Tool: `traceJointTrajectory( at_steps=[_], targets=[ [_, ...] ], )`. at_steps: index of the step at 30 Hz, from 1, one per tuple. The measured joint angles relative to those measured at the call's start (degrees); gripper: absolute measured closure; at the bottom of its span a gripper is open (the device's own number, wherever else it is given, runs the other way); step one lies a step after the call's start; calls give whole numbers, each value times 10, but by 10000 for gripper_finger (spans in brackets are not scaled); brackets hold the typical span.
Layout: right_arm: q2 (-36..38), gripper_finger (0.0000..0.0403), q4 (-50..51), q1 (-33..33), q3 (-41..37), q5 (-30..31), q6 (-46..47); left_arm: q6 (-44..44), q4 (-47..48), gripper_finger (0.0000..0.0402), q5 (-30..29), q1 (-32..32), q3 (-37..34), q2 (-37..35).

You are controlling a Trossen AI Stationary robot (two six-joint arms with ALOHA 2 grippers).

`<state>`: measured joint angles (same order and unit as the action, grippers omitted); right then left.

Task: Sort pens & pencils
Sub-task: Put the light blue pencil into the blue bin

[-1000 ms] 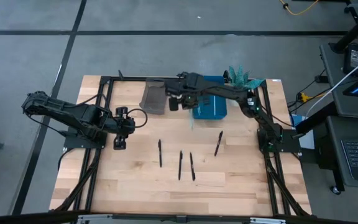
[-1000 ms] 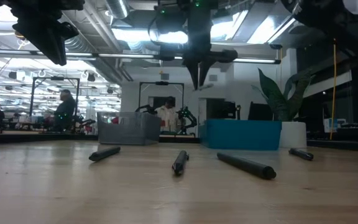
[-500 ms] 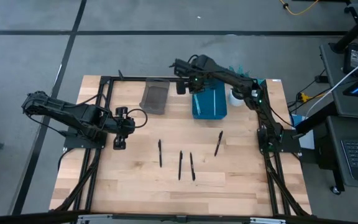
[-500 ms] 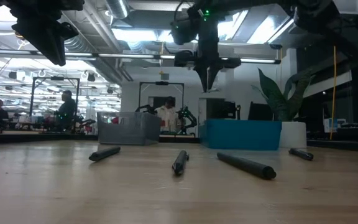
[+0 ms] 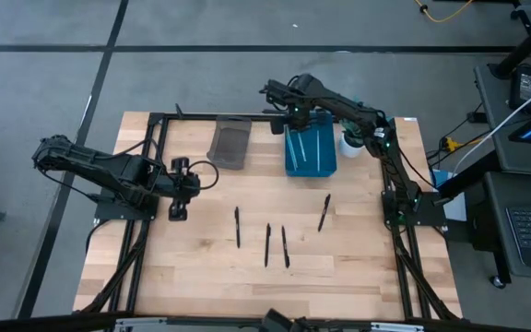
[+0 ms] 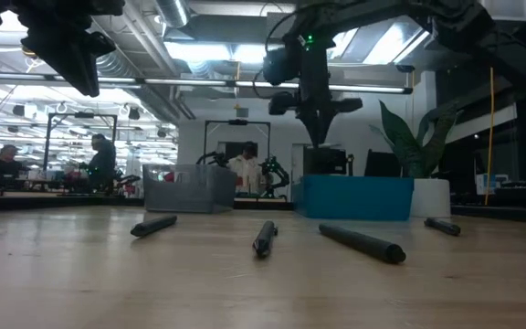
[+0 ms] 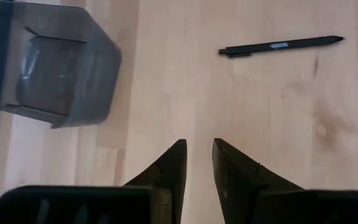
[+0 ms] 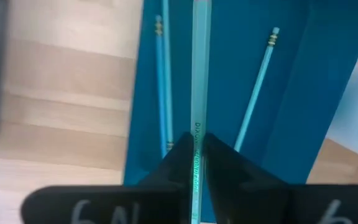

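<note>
My right gripper [image 5: 293, 117] hangs over the far left part of the blue bin [image 5: 325, 164], shut on a teal pencil [image 8: 199, 74]. Three more pencils [image 8: 162, 81] [image 8: 257, 87] lie on the bin's floor. Several black pens [image 5: 267, 243] lie on the wood in the middle of the table; one pen [image 7: 281, 45] shows in the left wrist view. The grey bin [image 5: 230, 144] stands left of the blue one. My left gripper [image 5: 175, 190] waits at the table's left, raised and open, with nothing between its fingers [image 7: 173, 163]. My right gripper pinches the teal pencil's shaft [image 8: 196, 138] between its two fingers. The fingers point down from above and lie across the pencil. The pencil lies about level, lifted clear above the blue bin's floor, and its longer part reaches out over the bin.
A green plant in a white pot [image 5: 352, 140] stands right of the blue bin at the far edge. Black frame rails [image 5: 155, 138] run along the table's left and right sides. Bare wood [image 5: 247, 286] lies near the front edge.
My right gripper has carried the pencil toward the table's far right, from the gap between the grey and blue bins to over the blue bin, turning its wrist as it went. The pens have stayed where they were.
</note>
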<state>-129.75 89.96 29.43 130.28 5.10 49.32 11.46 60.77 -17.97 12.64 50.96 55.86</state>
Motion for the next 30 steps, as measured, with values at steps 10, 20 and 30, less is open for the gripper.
traceJointTrajectory(
  at_steps=[10,20,30],
  targets=[
    [0,364,1,12,-69,12,-19,0,-14,329,-10,0,0,0],
    [-1,364,-22,25,-104,15,-33,0,-23,329,-11,0,0,0],
    [-1,363,-25,24,-107,14,-48,-1,-35,329,-11,-12,0,0]
  ],
)
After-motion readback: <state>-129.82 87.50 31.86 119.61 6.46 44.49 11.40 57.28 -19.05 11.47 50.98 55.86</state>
